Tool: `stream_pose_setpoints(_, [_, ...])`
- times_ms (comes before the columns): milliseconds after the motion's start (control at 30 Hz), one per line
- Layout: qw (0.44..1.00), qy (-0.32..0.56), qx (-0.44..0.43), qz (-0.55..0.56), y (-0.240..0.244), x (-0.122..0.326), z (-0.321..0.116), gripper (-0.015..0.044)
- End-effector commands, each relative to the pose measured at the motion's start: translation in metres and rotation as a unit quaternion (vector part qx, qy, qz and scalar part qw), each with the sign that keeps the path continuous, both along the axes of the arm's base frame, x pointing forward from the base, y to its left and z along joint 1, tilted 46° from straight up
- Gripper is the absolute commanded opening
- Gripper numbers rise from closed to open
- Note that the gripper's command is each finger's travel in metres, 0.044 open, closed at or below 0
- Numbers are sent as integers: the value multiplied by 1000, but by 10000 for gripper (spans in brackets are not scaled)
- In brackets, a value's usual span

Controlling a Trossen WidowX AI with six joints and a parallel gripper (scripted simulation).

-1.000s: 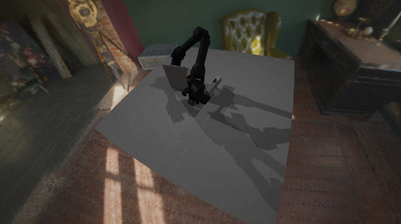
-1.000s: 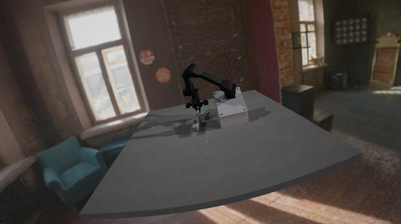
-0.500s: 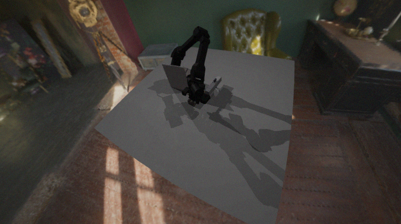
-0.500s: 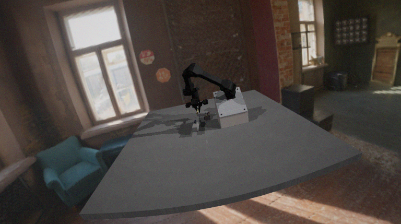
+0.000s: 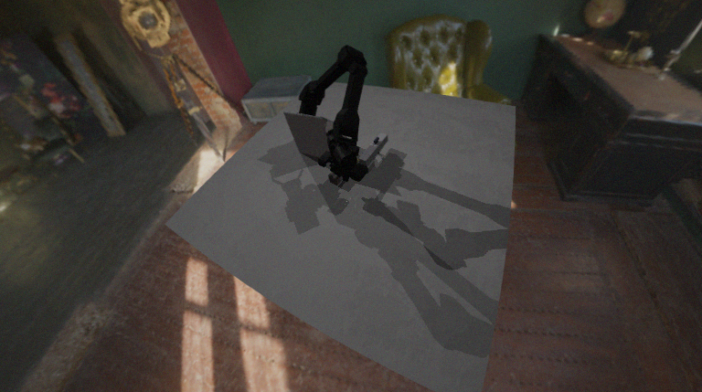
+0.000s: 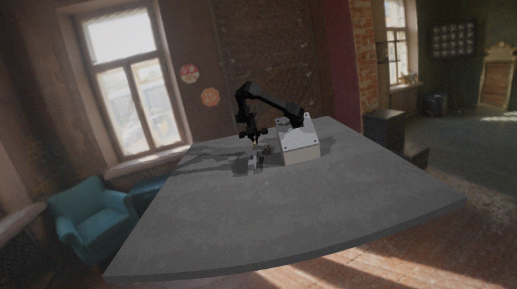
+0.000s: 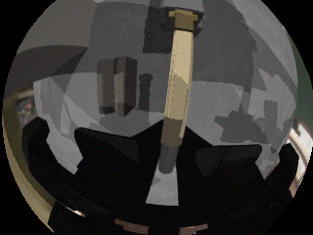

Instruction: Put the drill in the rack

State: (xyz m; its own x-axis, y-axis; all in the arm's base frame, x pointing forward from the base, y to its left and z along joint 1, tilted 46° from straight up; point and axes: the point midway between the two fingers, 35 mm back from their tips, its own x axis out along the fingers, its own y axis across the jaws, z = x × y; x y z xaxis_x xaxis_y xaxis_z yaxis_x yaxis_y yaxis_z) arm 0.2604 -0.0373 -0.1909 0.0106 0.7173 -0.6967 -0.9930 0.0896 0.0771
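Note:
My gripper [image 6: 254, 141] [image 7: 170, 124] is shut on the drill, a long tan body with a brass collar and a grey tip. The drill [image 6: 254, 143] [image 7: 180, 78] hangs above the table between the fingertips. In the wrist view its collared end overlaps a dark block; whether they touch I cannot tell. A brown slotted piece [image 6: 268, 149] [image 7: 125, 85], which looks like the rack, stands to the left of the drill in the wrist view. A white block [image 6: 252, 163] with a small dark blue knob [image 6: 251, 156] [image 5: 376, 141], perhaps the key, stands near the gripper.
A white box with a sloped top [image 6: 297, 136] stands beside the rack, close to the arm. The grey table [image 5: 248, 227] [image 6: 236, 224] ends in a raised edge above the floor. Strong shadows of the arm cross the table.

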Motion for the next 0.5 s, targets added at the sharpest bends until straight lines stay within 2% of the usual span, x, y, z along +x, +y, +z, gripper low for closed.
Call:
stream_pose_setpoints(0, [1000,-2,-1,-1,-3,1,1,0])
stream_pose_setpoints(467, [1000,-1,-1,-1,-6,0,2,0])
